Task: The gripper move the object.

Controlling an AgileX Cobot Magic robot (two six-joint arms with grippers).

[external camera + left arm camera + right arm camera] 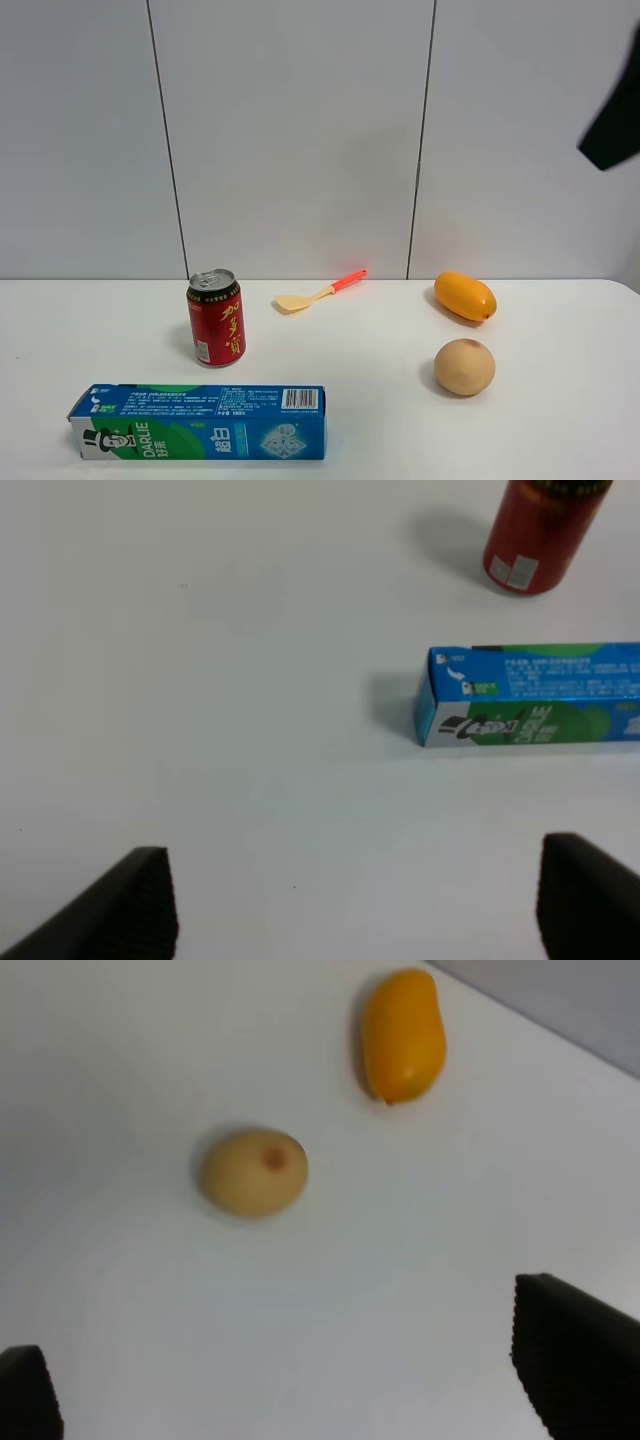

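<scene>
The blue-and-green DARLIE toothpaste box (198,422) lies flat near the table's front left edge. It also shows in the left wrist view (530,695), with its long printed side towards the camera. My left gripper (350,910) is open and empty, above bare table and well short of the box; its black fingertips (130,905) stand wide apart. It is outside the exterior high view. My right gripper (300,1390) is open and empty, above the table's right side. Only a black part of the right arm (615,115) shows at the upper right of the high view.
A red drink can (216,318) stands just behind the box, also in the left wrist view (540,530). A yellow spoon with an orange handle (318,292) lies further back. An orange mango (465,296) and a round tan fruit (464,367) lie on the right.
</scene>
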